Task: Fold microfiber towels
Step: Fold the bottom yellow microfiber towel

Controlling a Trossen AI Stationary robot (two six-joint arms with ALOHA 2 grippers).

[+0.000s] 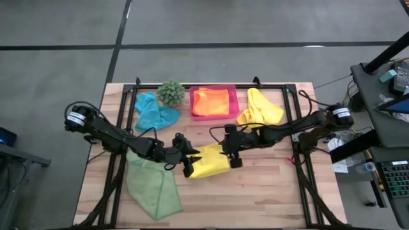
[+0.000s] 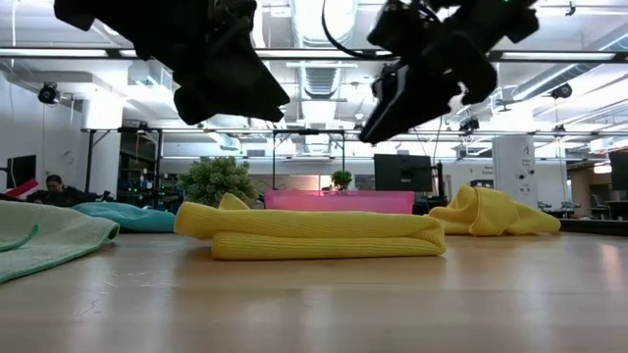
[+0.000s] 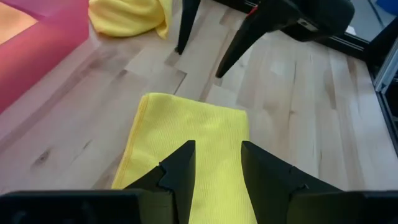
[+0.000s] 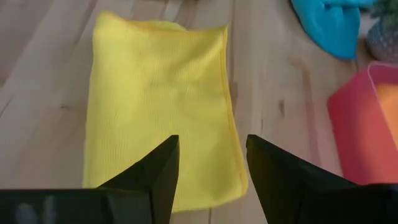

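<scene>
Yellow folded towel [image 1: 209,161], edges aligned.

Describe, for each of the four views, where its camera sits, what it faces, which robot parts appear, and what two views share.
High: overhead, straight down; both arms, folded yellow towel.
Low: table height, facing the room; both end effectors above the towel.
Left wrist: over the towel; left end effector open.
Right wrist: over the towel; right end effector open.
Shared: both wrist views show the pink tray.
</scene>
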